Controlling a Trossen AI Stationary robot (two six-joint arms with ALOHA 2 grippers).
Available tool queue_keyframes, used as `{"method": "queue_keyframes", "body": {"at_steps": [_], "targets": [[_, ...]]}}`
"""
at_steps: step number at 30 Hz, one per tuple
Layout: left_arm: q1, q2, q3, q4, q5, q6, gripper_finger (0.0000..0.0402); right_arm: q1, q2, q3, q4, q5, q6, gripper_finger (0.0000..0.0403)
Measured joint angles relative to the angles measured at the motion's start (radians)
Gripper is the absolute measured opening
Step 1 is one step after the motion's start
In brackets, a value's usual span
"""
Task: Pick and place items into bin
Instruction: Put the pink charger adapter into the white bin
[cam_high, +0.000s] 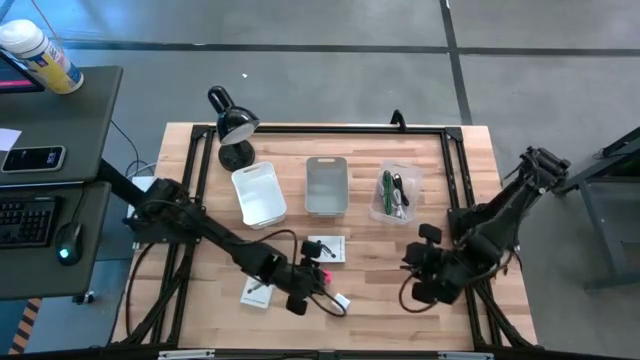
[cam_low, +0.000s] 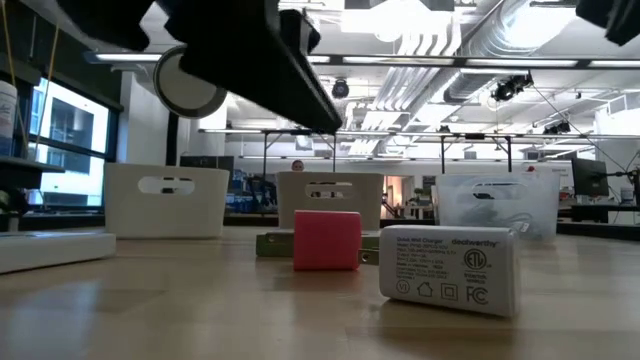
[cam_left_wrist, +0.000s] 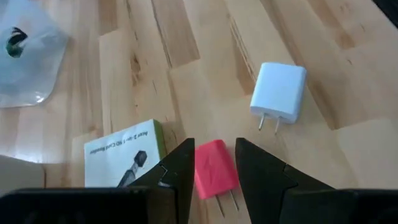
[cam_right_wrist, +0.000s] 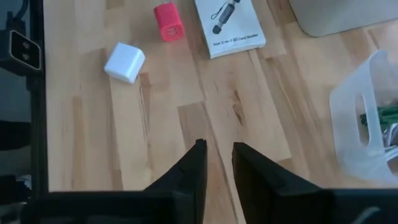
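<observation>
- Wooden table; three bins in a row at the far side: white bin, grey bin, clear bin holding cords.
- Left gripper raised at the near edge, fingers slightly parted above pink cube, not touching it.
- White cube near it, prongs showing.
- Two packets flat on the wood.
- Right gripper over bare wood, fingers slightly parted, holding nothing.

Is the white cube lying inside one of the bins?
No, the white cube lies on the bare wooden table, beside the pink cube.
</observation>
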Motion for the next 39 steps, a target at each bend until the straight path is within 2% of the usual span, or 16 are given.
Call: {"method": "queue_keyframes", "body": {"at_steps": [5,13,18,29,39], "targets": [[0.014,0.020,0.001,-0.016,0.058,-0.004,0.0104,0.046,0.008,0.000,-0.027,0.019,0.077,0.0095],[0.019,0.032,0.004,-0.002,0.070,-0.009,0.0105,0.054,0.046,0.000,-0.008,0.026,0.109,0.0135],[0.020,0.032,0.003,-0.010,0.053,-0.009,0.0136,0.053,0.078,-0.001,0.013,0.027,0.108,0.0148],[0.047,0.075,-0.001,0.006,0.095,-0.054,0.0230,0.053,0.122,-0.001,0.058,0.025,0.109,0.0143],[0.057,0.114,0.003,0.021,0.114,-0.103,0.0243,0.053,0.123,-0.001,0.063,0.043,0.112,0.0140]]}}
